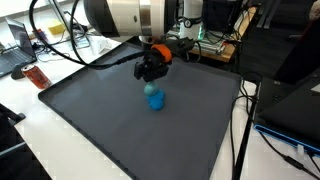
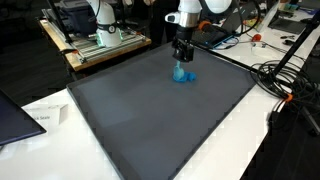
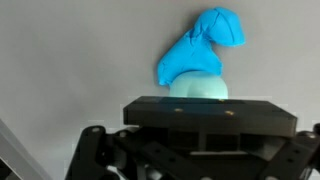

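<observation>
One blue toy (image 1: 155,99) stands on the dark mat (image 1: 100,135), toward the mat's far side and well in from its edges. It rests straight on the mat's surface, not in any bowl, box or tray. In the wrist view it shows a pale rounded part with a crumpled bright blue piece (image 3: 203,50) sticking out from behind it, so it looks soft and likely to give under a grip.

The hand (image 1: 151,79) hangs point-down right over the toy, its fingers most likely closed on the pale part. Its own dark body hides the fingertips in the wrist view. Both exterior views are too small to show the grip clearly.

The mat covers most of a white desk (image 2: 250,145). Cables (image 2: 285,85) lie beyond the mat's edge.
</observation>
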Controlling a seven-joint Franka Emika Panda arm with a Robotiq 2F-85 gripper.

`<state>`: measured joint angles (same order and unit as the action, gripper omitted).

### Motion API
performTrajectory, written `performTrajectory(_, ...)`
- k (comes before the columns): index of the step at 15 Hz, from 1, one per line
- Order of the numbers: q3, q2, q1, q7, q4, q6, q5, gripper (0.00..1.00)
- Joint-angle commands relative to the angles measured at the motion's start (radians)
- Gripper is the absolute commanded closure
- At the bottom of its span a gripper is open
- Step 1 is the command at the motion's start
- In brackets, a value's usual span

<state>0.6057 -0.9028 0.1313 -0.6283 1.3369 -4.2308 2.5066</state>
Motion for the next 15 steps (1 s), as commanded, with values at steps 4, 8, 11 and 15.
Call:
performTrajectory(4, 0.013, 0.048, -0.028, -0.010, 0.030, 0.005, 0.006, 0.63)
performTrajectory(8, 0.016, 0.063, -0.033, -0.018, 0.031, 0.008, 0.007, 0.63)
performTrajectory(11, 0.019, 0.072, -0.031, -0.026, 0.032, 0.011, 0.007, 0.63)
performTrajectory(15, 0.029, 0.096, -0.023, -0.031, 0.045, 0.012, 0.007, 0.63)
